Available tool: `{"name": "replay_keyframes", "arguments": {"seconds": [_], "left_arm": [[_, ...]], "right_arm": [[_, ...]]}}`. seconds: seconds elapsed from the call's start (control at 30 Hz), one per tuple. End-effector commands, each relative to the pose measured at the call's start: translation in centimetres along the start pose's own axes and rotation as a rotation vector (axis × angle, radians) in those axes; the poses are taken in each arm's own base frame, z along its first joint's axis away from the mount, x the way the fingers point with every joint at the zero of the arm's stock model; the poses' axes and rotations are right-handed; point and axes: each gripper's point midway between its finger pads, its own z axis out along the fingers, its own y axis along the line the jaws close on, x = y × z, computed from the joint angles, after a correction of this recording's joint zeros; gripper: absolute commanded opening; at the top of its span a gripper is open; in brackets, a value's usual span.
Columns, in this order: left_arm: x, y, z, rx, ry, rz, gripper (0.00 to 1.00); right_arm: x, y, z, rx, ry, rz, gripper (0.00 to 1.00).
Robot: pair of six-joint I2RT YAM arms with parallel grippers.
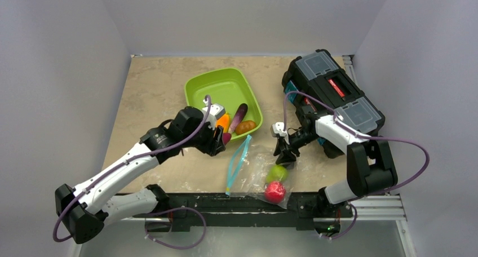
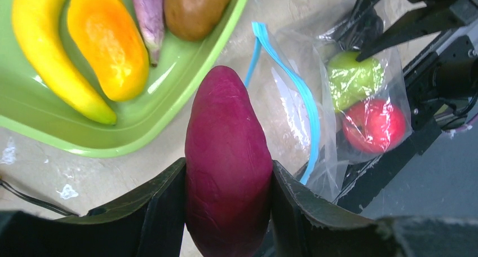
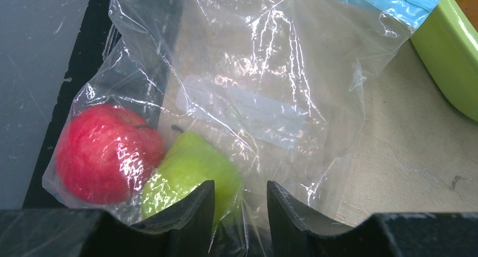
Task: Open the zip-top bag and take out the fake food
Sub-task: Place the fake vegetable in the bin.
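Found clamped between the jaws of the left gripper (image 2: 228,165): a maroon piece (image 2: 225,116), held lengthwise, tip forward. Hangs above the table (image 1: 158,88), just outside the near rim of the green tray (image 1: 225,82), not yet over it. Already lying in the tray: banana (image 2: 45,48), orange piece (image 2: 107,43), eggplant (image 2: 147,14), brown piece (image 2: 194,9).

Noted at the right gripper (image 3: 239,189): jaws apart, poised at the closed end of the zip-top bag (image 3: 265,71), with crinkled film and the edge of the green pear (image 3: 191,161) showing in the gap. No grip on anything apparent.

Inside the bag, touching each other and packed into the bottom corner: the pear and a red apple (image 3: 104,153). Lying flat between tray and near table edge: the bag itself, zip strip (image 2: 293,82) parted toward the tray, bottom corner reaching over the dark rail (image 1: 237,203) at that edge.

Judged step in hand: delivery of the maroon piece to the tray.

Recommended:
- Carry forward until wholly past the rim.
- Lower onto bare tray floor near the brown piece, clear of the eggplant.
- Part the jaws only when low, since glossy rounded plastic probably rolls.
- Keep the left arm off the zip strip just beside the path.
- Avoid nudging the bag outward with the right gripper; likely to slide off under the apple's weight.
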Motion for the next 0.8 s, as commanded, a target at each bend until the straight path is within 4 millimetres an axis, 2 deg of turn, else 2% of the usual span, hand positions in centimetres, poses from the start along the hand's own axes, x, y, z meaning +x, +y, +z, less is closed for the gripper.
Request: {"name": "replay_keyframes", "arguments": {"seconds": [0.0, 0.23, 0.53, 0.77], "left_arm": [[-3.4, 0.6, 0.1, 0.010, -0.056, -0.004, 0.00], [-6.2, 3.6, 2.2, -0.023, -0.056, -0.084, 0.00], [-7.1, 8.1, 7.4, -0.084, 0.041, -0.157, 0.00], [-7.9, 11.1, 10.3, -0.129, 0.093, -0.200, 0.00]], "right_arm": [[-1.7, 0.2, -0.8, 0.015, -0.049, -0.054, 0.39], [-2.1, 0.3, -1.5, 0.049, -0.057, -0.072, 0.39], [-2.4, 0.5, -2.4, 0.091, -0.064, -0.085, 0.39], [-2.3, 0.7, -2.9, 0.118, -0.068, -0.079, 0.40]]}}
